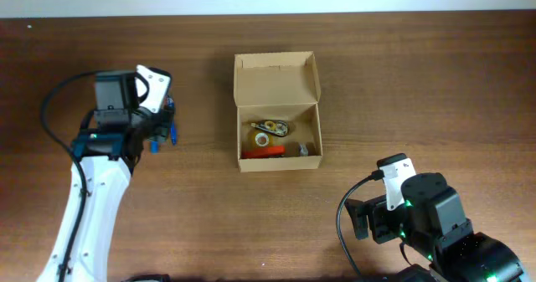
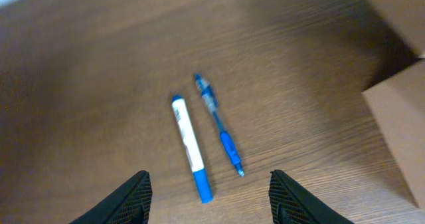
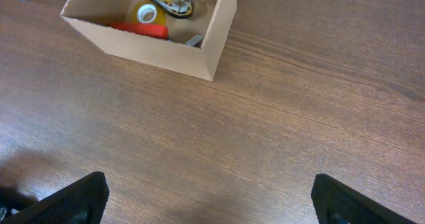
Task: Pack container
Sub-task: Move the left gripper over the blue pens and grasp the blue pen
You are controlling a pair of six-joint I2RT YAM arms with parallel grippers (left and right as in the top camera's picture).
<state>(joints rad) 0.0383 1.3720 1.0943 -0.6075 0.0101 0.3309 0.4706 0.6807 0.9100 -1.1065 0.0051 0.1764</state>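
Plainly, tan cardboard container (image 1: 280,162), lid (image 1: 276,79) up (part-filled), left tool (image 2: 208,181), right tool (image 3: 209,181) both released.

Container (image 1: 276,81) shared: overhead, right wrist

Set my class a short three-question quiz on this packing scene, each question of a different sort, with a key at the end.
1. True or false: the container has its lid flap shut.
2. What lies on the table below the left gripper? A) two pens B) scissors C) a cup
3. Fill in: the right gripper has its jaws ____, with nothing between them.
Key: 1 false, the flap stands open and a yellow tape roll shows inside. 2 A. 3 open.
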